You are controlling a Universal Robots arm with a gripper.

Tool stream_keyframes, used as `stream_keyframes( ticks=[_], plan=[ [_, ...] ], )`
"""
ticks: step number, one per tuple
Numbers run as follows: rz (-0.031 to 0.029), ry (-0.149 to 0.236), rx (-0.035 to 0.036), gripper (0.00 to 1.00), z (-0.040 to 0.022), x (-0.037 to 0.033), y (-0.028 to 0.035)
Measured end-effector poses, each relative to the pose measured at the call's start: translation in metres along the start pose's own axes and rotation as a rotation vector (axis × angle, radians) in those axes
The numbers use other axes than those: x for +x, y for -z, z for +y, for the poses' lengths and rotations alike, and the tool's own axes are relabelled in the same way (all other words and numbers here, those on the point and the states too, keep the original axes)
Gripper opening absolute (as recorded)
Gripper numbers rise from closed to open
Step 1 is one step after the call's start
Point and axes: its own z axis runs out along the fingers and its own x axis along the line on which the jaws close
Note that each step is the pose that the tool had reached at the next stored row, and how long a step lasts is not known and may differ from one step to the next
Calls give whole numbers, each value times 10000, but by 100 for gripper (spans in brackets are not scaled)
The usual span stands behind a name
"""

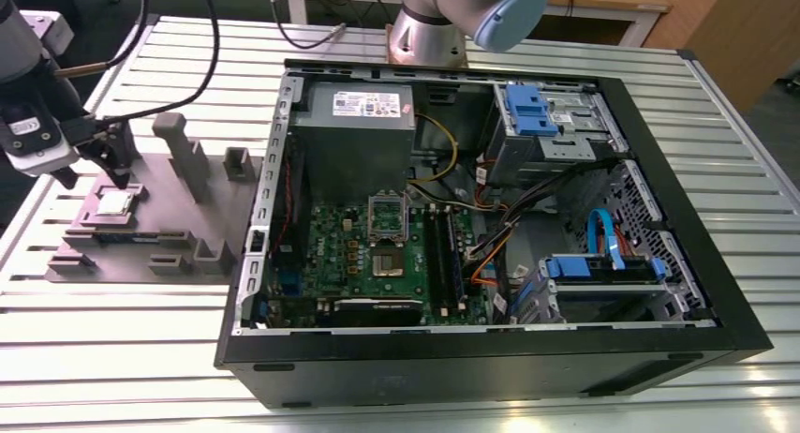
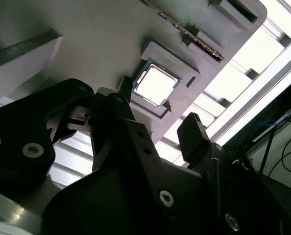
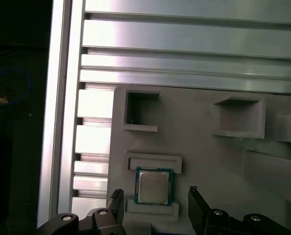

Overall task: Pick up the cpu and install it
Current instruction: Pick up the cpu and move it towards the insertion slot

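Below the pincer [image 1: 115,175]: the cpu [image 1: 119,203], lying flat in a square recess of the grey holder [image 1: 169,213].
Cpu facing: metal top up, toward the pincer; it is square, so it has no long axis; its edges run parallel to the recess walls.
Pincer: open and empty, fingers [image 3: 196,208] spread wider than the cpu, not touching it.
Computer case [image 1: 500,358]: well apart from the pincer, on the slotted table [image 1: 125,330].

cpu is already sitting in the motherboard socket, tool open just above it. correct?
No. The cpu is not in the motherboard socket; it lies in a recess of the grey holder outside the computer case, to the exterior view's left of it. The first wrist view shows this clearly. The tool is indeed open just above it.
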Motion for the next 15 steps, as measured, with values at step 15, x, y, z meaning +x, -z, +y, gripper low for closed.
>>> stream_keyframes(
  ticks=[15],
  plan=[
    [-28,-6,2,64,-11,6,-252]
  ],
)
